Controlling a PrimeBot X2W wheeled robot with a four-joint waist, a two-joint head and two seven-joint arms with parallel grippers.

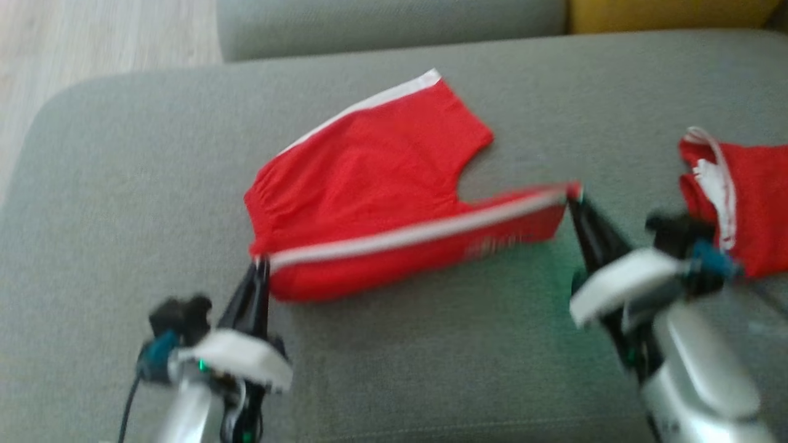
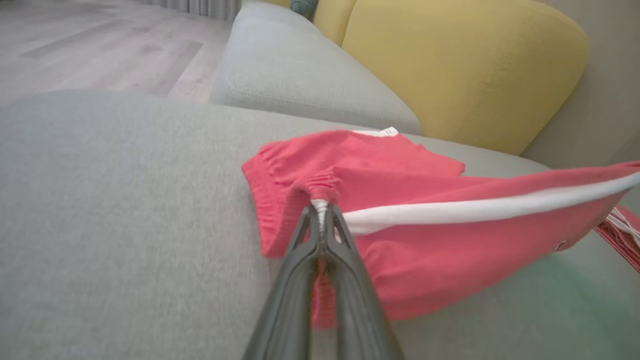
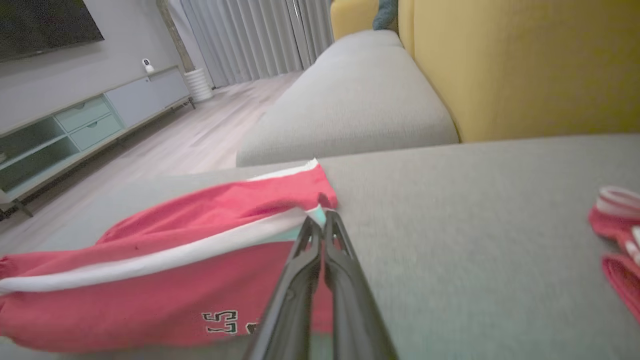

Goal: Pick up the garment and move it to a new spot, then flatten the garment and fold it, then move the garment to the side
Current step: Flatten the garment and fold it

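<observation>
While pinched at both ends of the white side stripe (image 1: 418, 231), hangs as a taut line running left to right across the grey sofa seat (image 1: 431, 369). Belongs to the red shorts (image 1: 369, 178): far half resting flat near the middle of the seat, near half raised a little along that stripe. So, long axis of the lifted edge almost straight from one pair of jaws to the other, and the left pair nearer the robot than the right.

Grasping the waistband end with the left gripper (image 1: 261, 264), jaws clenched on the gathered elastic, fingers pointing away from the robot, low over the seat. Grasping the leg-hem corner with the right gripper (image 1: 575, 197), jaws pressed together on the cloth, fingers slanted up and to the left, forearm coming in from the lower right.

Probably in the flatten-and-fold step, not yet folded. Would need equal travel of both ends, away from the robot, to lay the near half over the far half without slack.

Close beside the right wrist, a second red garment (image 1: 751, 203); cannot tell if touching. Could get dragged along.
</observation>
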